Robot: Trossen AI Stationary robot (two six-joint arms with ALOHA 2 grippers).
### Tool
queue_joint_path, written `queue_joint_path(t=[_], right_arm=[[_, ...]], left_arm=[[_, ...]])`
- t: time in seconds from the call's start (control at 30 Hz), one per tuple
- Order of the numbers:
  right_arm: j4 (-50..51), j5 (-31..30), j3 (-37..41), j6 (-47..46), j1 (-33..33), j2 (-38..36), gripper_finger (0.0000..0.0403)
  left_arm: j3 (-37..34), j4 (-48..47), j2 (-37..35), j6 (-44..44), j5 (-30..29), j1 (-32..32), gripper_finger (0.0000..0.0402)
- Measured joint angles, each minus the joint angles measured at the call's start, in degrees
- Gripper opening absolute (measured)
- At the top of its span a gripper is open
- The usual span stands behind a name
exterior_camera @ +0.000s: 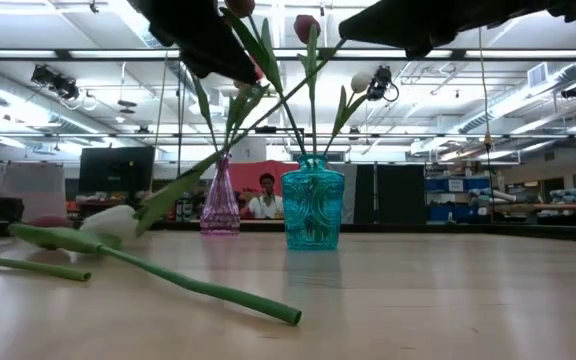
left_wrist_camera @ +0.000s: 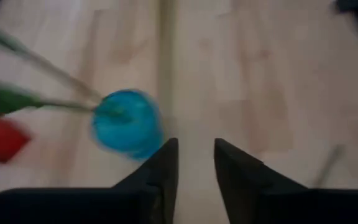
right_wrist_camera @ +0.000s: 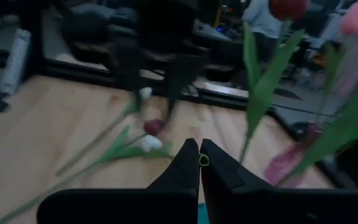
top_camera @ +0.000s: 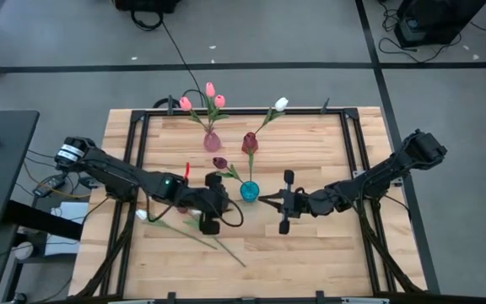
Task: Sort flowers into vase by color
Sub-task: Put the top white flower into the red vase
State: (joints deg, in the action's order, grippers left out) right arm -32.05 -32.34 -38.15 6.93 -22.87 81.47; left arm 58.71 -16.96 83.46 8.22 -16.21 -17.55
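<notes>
Table (top_camera: 310, 253) centre is crowded: my left gripper (top_camera: 212, 203), fingers slightly spread, hovers beside the blue vase (top_camera: 250, 192); my right gripper (top_camera: 266, 199) pinches a thin stem; front edge open.

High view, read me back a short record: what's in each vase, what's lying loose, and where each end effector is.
pink vase: three pink tulips
blue vase: two maroon tulips
red vase: one white tulip
loose on table: fallen white tulip and maroon tulip, left of blue vase
left end effector: open, beside blue vase
right end effector: shut, right of blue vase
</notes>
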Motion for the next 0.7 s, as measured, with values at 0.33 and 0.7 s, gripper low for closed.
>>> queue_joint_path(t=[0.33, 0.7], right_arm=[[-6.10, -2.78, 0.02, 6.80, -0.68, 0.02, 0.0010], [-8.63, 0.42, 0.02, 15.21, -0.68, 0.02, 0.0010]], left_arm=[[-12.33, 24.42, 1.38, 19.42, 1.87, -5.45, 0.0130], [-33.86, 84.04, 7.34, 34.99, -5.59, -3.44, 0.0130]])
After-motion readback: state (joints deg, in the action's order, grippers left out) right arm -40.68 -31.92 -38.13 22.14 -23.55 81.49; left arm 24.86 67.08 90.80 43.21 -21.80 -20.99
